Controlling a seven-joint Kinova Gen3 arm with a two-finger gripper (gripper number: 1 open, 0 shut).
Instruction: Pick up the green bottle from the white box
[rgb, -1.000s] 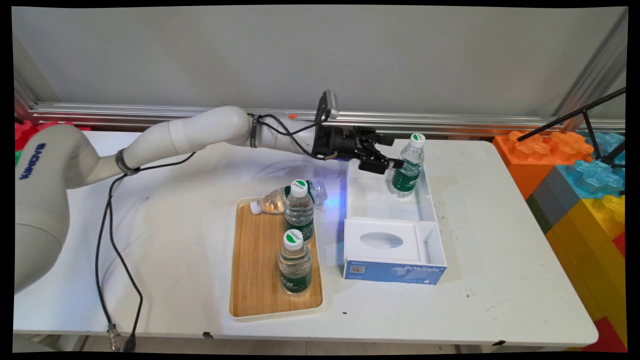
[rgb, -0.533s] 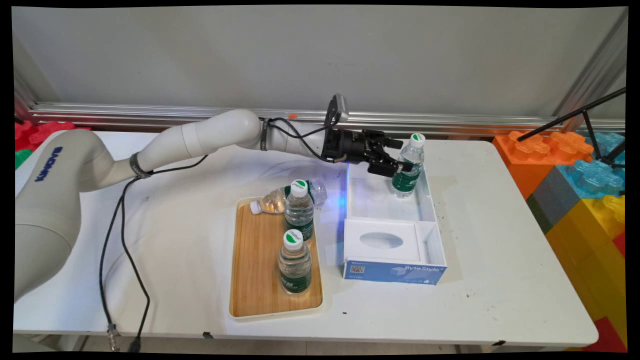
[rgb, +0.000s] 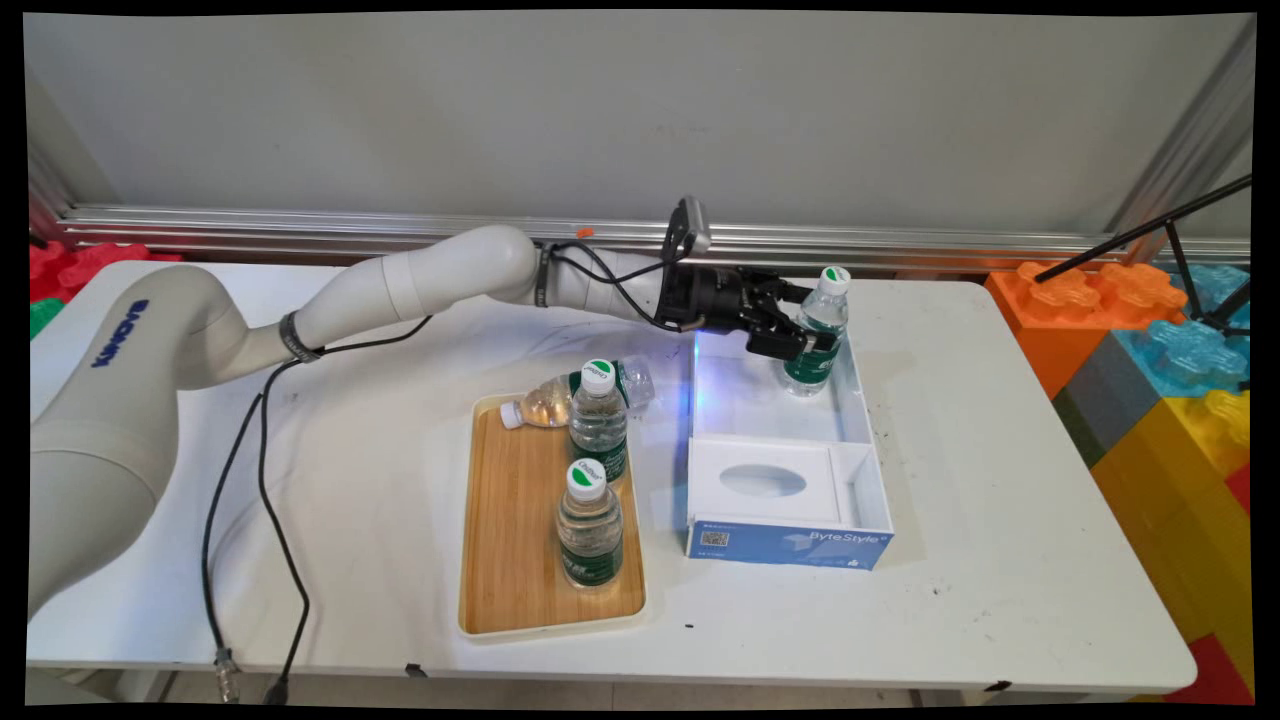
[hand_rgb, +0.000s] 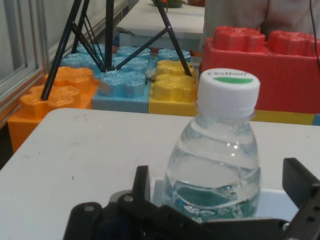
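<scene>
We see the black tool (rgb: 812, 338) at upper centre of the main frame, reaching in from the left with its fingers spread wide on either side of an upright water bottle (rgb: 818, 332), which stands in the far compartment of a white and blue box (rgb: 868, 440) on the white surface (rgb: 1000, 520). In the hand view the same water bottle (hand_rgb: 216, 167), white-capped with a green label, fills the centre of the frame between the tool (hand_rgb: 220, 200)'s two fingers (hand_rgb: 141, 182), with visible gaps on both sides; we cannot tell whether either finger touches it. Left of the box, in the centre of the main frame, a wooden tray (rgb: 510, 540) carries two more upright bottles, one nearer the camera (rgb: 589, 524) and one farther back (rgb: 598, 408), while a fourth bottle (rgb: 560, 396) lies on its side across the tray's far edge. Large coloured building blocks (rgb: 1170, 360) are stacked at the right edge of the frame.
</scene>
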